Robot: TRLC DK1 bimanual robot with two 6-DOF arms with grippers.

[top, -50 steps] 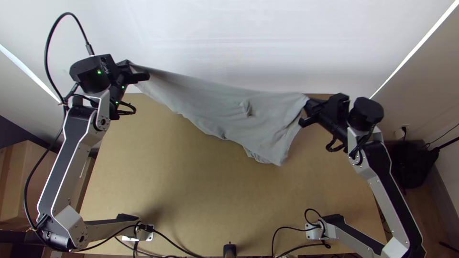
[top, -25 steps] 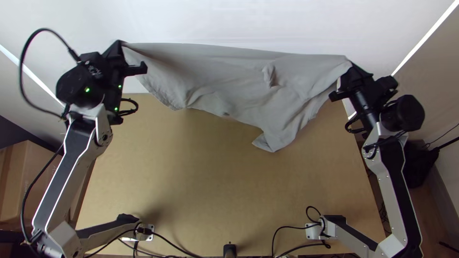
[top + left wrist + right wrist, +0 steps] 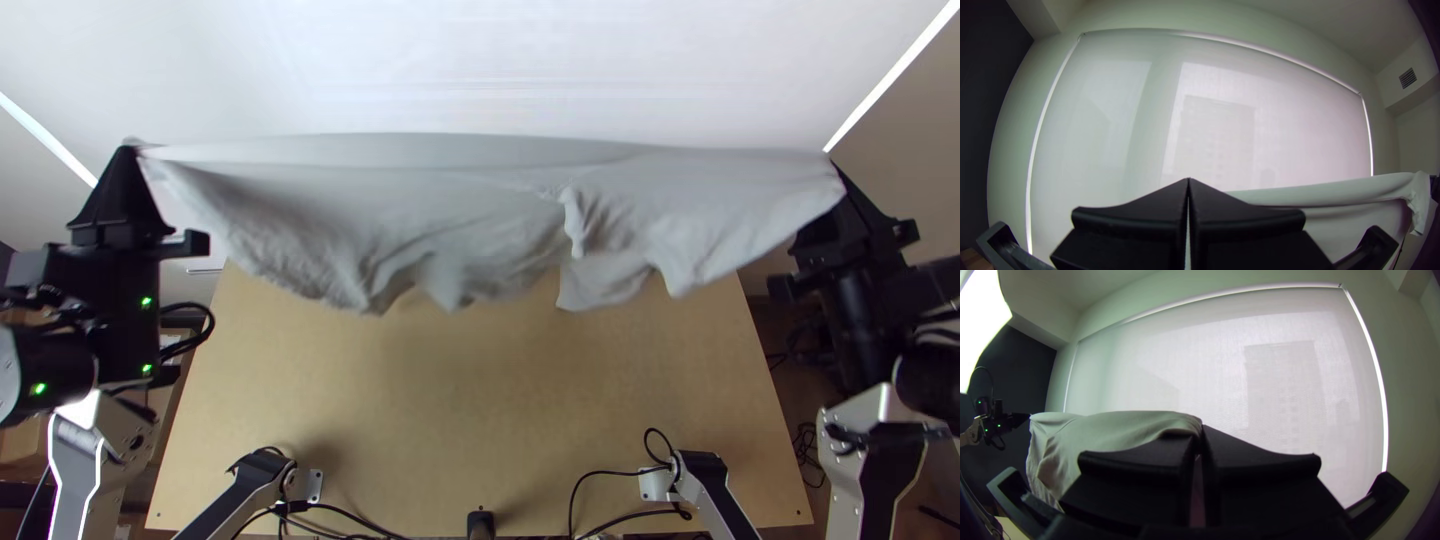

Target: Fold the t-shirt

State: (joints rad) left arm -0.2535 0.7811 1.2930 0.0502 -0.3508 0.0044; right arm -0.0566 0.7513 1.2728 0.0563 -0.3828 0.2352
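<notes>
A grey t-shirt [image 3: 430, 210] hangs in the air over the table's far part, its upper edge pulled nearly straight and its lower edge wavy and loose. In the top view my left gripper [image 3: 128, 160] is shut on one end of it, and my right gripper [image 3: 842, 185] is shut on the other end. The left wrist view has the left gripper [image 3: 1188, 186] with its fingers together and the t-shirt [image 3: 1340, 200] stretching away. In the right wrist view, the right gripper [image 3: 1201, 432] pinches a corner of the t-shirt [image 3: 1120, 427].
Below the cloth lies the light wooden table [image 3: 460, 420]. Black cables run near both arm bases at the near edge. A large pale window blind [image 3: 1260, 115] stands beyond the table. Cardboard boxes [image 3: 25, 445] are left of the table.
The grippers have moved farther apart, left one leftward and right one rightward, both coming closer to the camera. The t-shirt between them has spread wider, and its low-hanging corner has risen.
</notes>
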